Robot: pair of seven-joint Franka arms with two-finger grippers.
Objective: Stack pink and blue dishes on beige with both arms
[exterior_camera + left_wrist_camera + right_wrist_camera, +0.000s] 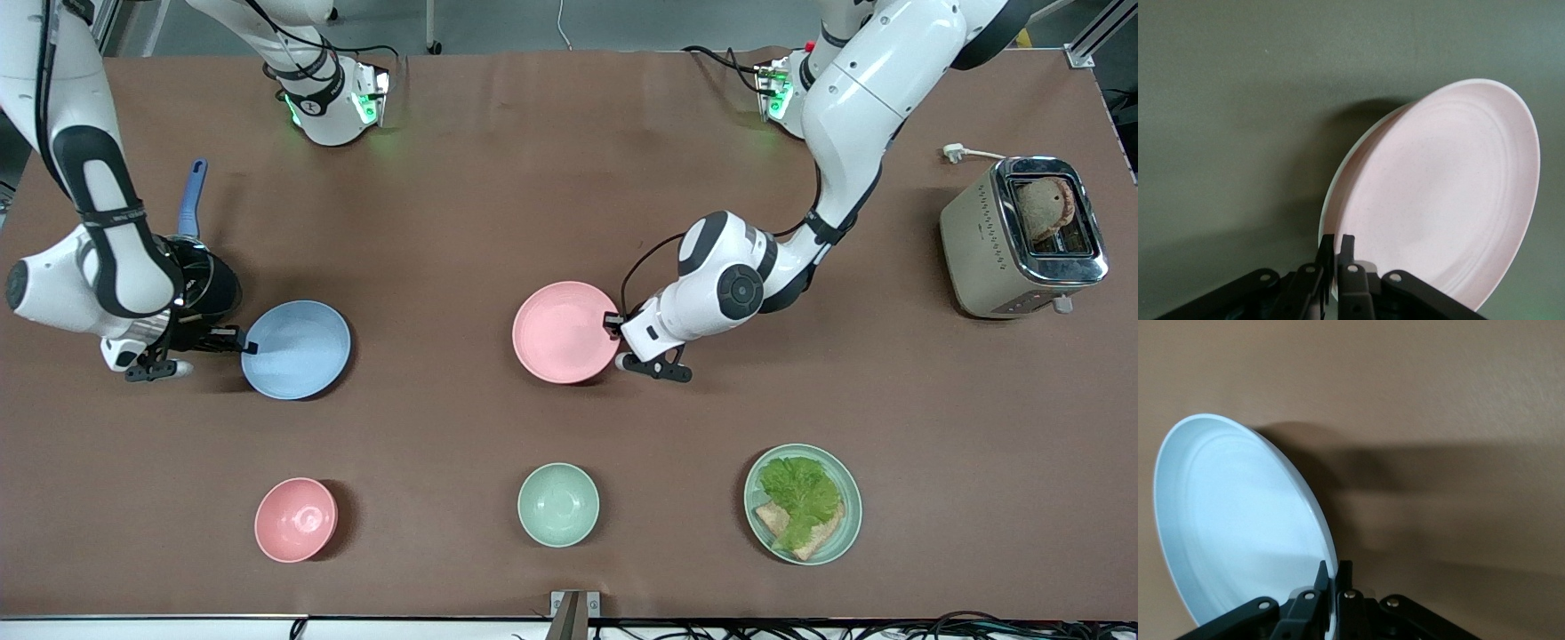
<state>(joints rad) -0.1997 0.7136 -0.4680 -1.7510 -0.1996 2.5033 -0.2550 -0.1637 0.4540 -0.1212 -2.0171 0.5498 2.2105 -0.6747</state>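
The pale pink plate [566,332] lies mid-table, and my left gripper [613,323] is shut on its rim at the edge toward the left arm's end. In the left wrist view the pink plate [1445,200] shows a pale rim [1333,195], with the left gripper [1337,245] clamped at that edge. From the front no other plate is seen under the pink one. The light blue plate [296,349] sits toward the right arm's end. My right gripper [245,343] is shut on its rim, as the right wrist view shows: gripper [1332,570], blue plate [1238,527].
Nearer the front camera stand a small pink bowl [296,520], a pale green bowl [558,504] and a green plate [845,480] with lettuce and bread. A toaster [1022,236] holds toast at the left arm's end. A blue-handled saucepan [191,200] lies partly under the right arm.
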